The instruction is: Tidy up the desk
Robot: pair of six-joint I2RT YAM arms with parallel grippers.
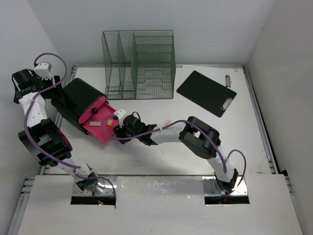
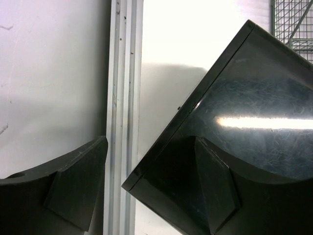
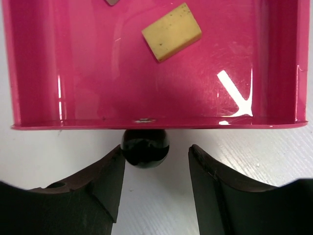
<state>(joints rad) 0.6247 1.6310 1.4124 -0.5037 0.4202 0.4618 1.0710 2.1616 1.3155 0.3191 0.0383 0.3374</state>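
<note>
At the drawer [image 3: 98, 73] edge, right tool [image 3: 155, 152] gapes around the knob [image 3: 145, 147]; left tool [image 2: 151, 142] stands released.

The left arm [image 1: 34, 110] and right arm [image 1: 168, 136] are both white tubular links joined by bulky black joint housings. A purple cable [image 1: 49, 54] arcs in a loose loop behind the left pincer [image 2: 151, 142], next to a small white camera block [image 1: 43, 68] on its wrist. A second purple cable [image 1: 238, 152] loops far behind the right pincer [image 3: 156, 149], near the black base. The fingers [image 3: 215, 191] are thick, curved, matte black and lightly scuffed. The left-side finger has a small round hole near its root.
</note>
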